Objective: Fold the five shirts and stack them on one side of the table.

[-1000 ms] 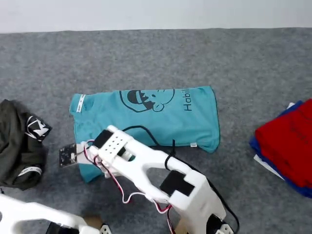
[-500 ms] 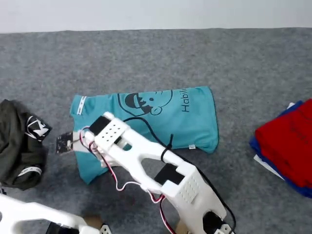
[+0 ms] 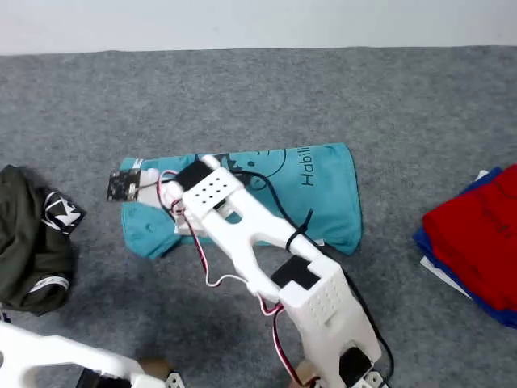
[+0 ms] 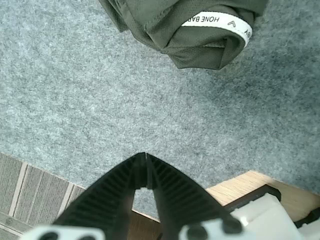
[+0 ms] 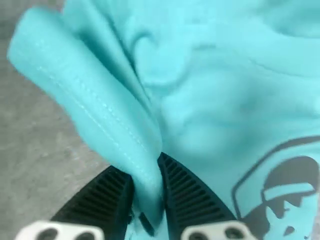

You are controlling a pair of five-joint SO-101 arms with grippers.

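The teal cotton T-shirt with a dark cartoon print point(image 3: 323, 194) lies across the middle of the desk, partly folded into a long band running left to right. Its right end is flat on the cloth. Its left end is bunched and uneven, with a ridge of fabric pulled up. The right gripper point(image 5: 145, 167) has clamped onto that ridge: in the right wrist view a fold of teal cloth point(image 5: 225, 100) sits squeezed between the two black ribbed jaws. The white right arm point(image 3: 266, 259) stretches from the near edge, leaning left over the shirt's near left part.

To the left, well apart from the teal shirt, a dark olive shirt with a white printed neck band point(image 3: 28, 242) lies crumpled in a heap. The left gripper point(image 4: 146, 160) hangs over the bare desk just near of that heap point(image 4: 190, 30), its jaws pressed together with nothing between them. At the right edge is a stack of folded shirts, a red shirt point(image 3: 477, 234) on top of a blue one point(image 3: 428, 242). Grey felt point(image 3: 242, 89) covers the desk.
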